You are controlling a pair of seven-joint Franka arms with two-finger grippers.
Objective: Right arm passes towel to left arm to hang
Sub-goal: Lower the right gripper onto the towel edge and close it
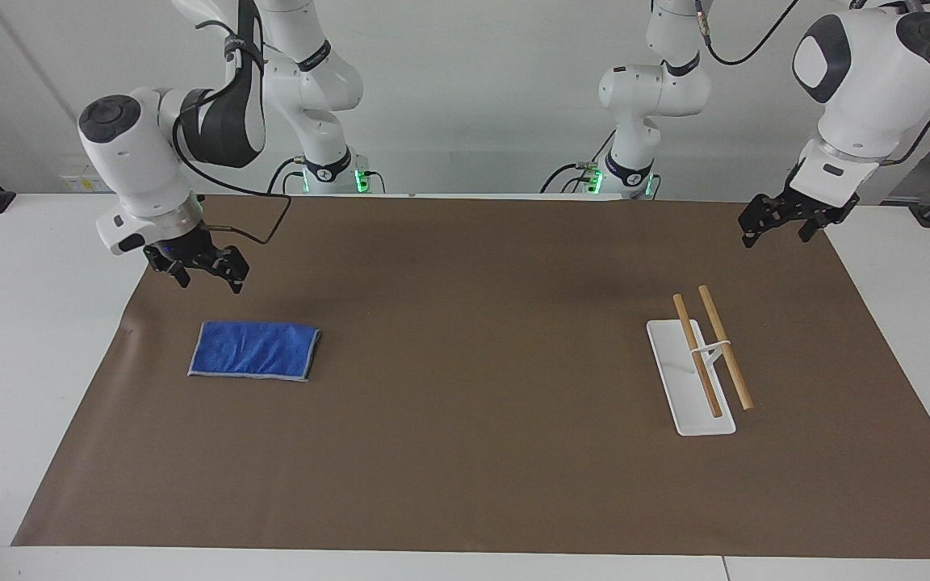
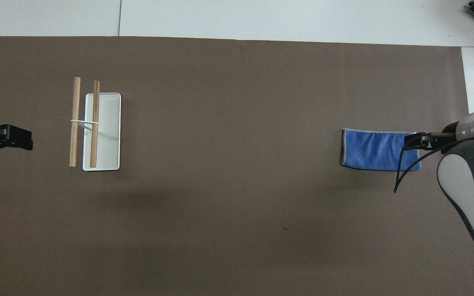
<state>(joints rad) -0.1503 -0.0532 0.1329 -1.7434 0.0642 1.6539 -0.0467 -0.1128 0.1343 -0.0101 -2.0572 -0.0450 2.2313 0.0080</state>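
Observation:
The blue towel (image 1: 253, 350) lies flat and folded on the brown mat, toward the right arm's end of the table; it also shows in the overhead view (image 2: 375, 150). My right gripper (image 1: 211, 281) is open and empty, up in the air and apart from the towel. In the overhead view my right gripper (image 2: 414, 142) covers the towel's end nearest the right arm's end of the table. My left gripper (image 1: 776, 236) is open and empty, and waits raised over the mat's corner near the rack; it also shows in the overhead view (image 2: 19, 138).
A towel rack stands toward the left arm's end: a white base (image 1: 687, 407) with two wooden bars (image 1: 725, 347) on a thin white post, also seen from overhead (image 2: 107, 135). A black cable (image 2: 399, 181) hangs from the right arm.

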